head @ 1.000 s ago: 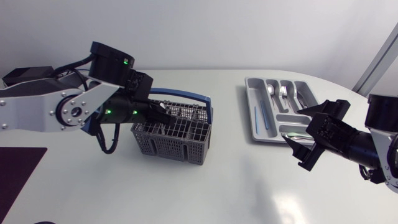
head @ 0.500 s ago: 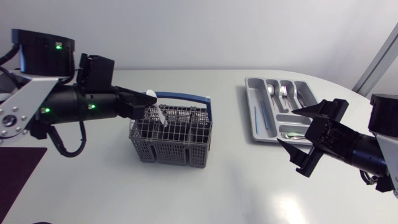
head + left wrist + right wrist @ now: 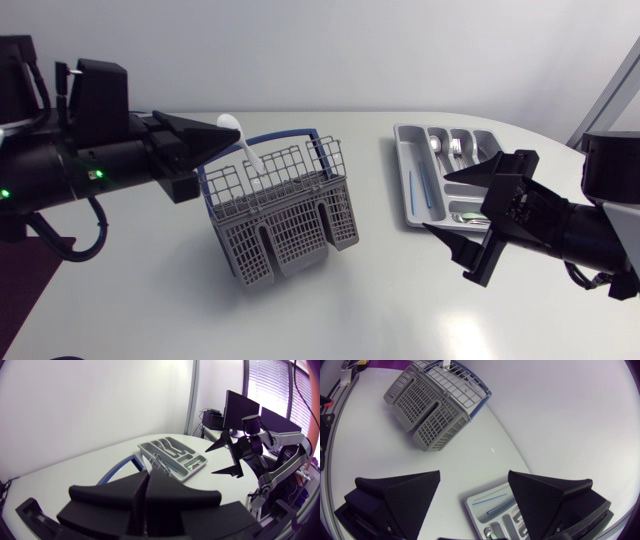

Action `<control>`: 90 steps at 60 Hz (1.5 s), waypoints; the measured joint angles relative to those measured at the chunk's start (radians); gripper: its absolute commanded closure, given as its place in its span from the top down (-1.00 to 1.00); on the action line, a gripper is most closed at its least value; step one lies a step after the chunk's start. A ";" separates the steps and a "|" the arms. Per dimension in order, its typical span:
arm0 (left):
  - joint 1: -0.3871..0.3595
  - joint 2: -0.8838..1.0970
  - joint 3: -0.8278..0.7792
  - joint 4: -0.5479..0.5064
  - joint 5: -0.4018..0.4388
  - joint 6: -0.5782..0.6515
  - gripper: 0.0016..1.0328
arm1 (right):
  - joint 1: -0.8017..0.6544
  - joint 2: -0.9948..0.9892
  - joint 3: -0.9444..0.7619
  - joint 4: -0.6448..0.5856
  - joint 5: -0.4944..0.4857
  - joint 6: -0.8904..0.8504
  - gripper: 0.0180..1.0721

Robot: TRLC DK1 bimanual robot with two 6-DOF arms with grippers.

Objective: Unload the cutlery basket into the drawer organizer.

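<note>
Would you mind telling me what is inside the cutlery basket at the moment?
One white spoon stands in the tilted basket, its bowl held by the left gripper. Mesh walls hide the compartment floors.

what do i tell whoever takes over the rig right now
Left gripper: jaws shut on a white spoon whose lower end is inside the cutlery basket. The basket is tilted, not flat on the table.
Right gripper: jaws open, empty, beside the drawer organizer.
Done: the organizer holds some metal cutlery and two blue sticks.
Left: get the spoon clear and into the organizer. Cannot tell what else the basket holds.
</note>
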 measured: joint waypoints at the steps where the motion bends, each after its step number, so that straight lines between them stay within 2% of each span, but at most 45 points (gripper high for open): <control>1: -0.002 0.005 -0.006 0.005 -0.001 0.004 -0.78 | 0.000 0.000 0.000 0.000 0.001 0.000 0.86; 13: -0.064 0.087 -0.071 0.023 -0.026 0.027 -0.78 | 0.000 0.002 -0.006 0.005 0.013 0.000 0.86; 27: -0.079 0.154 -0.072 0.044 -0.053 0.065 -0.78 | 0.030 0.002 -0.033 0.005 0.026 0.005 0.85; 34: -0.082 0.156 -0.072 0.045 -0.060 0.073 -0.78 | 0.091 0.004 -0.032 0.003 0.028 0.056 0.75; 39: -0.085 0.156 -0.074 0.046 -0.064 0.076 -0.78 | 0.161 0.019 -0.015 -0.024 0.017 0.128 0.54; 48: -0.085 0.143 -0.076 0.042 -0.067 0.084 -0.78 | 0.271 0.090 0.060 -0.038 -0.035 0.261 -0.40; 54: -0.087 0.116 -0.076 0.029 -0.068 0.100 -0.78 | 0.314 0.170 0.138 -0.061 -0.087 0.346 -0.88; 66: -0.094 0.100 -0.079 0.020 -0.071 0.127 -0.78 | 0.360 0.285 0.218 -0.039 -0.104 0.444 -0.89; 90: -0.103 0.093 -0.108 0.024 -0.071 0.154 -0.78 | 0.532 0.569 0.239 0.270 0.039 0.520 -0.89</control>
